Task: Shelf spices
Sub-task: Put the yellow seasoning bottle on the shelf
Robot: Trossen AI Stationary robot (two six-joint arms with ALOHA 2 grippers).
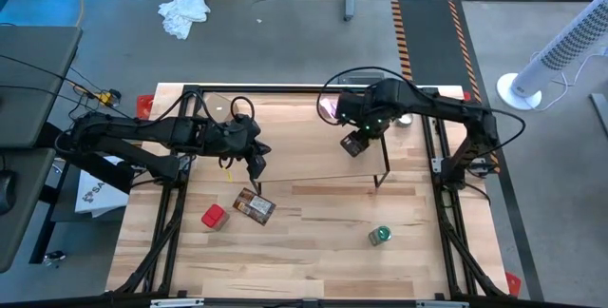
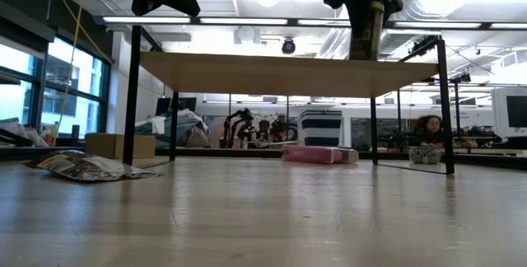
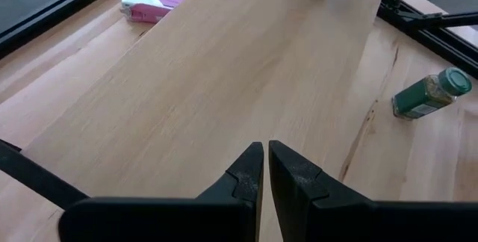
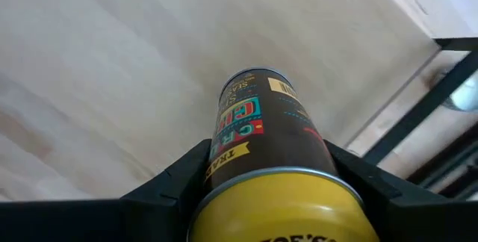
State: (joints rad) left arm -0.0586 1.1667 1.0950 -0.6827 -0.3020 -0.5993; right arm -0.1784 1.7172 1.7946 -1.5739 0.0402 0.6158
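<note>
The right gripper (image 4: 261,197) was clenched on the yellow jar (image 4: 263,160) — a dark can with a yellow lid and a colourful printed label whose lettering could not be read whole — holding it above the light wood top of the shelf (image 1: 304,142), near its right end. The left gripper (image 3: 265,169) hung over the shelf's left part, fingers pressed together and holding nothing. On the table in front of the shelf lay the green-lidded jar (image 1: 380,236) on its side, greenish contents showing through — well apart from both grippers. The red boxy container (image 1: 213,217) stood just beside the flat orange-brown packet (image 1: 254,207), below the left gripper. A pink-purple packet (image 3: 153,3) lay beyond the shelf.
</note>
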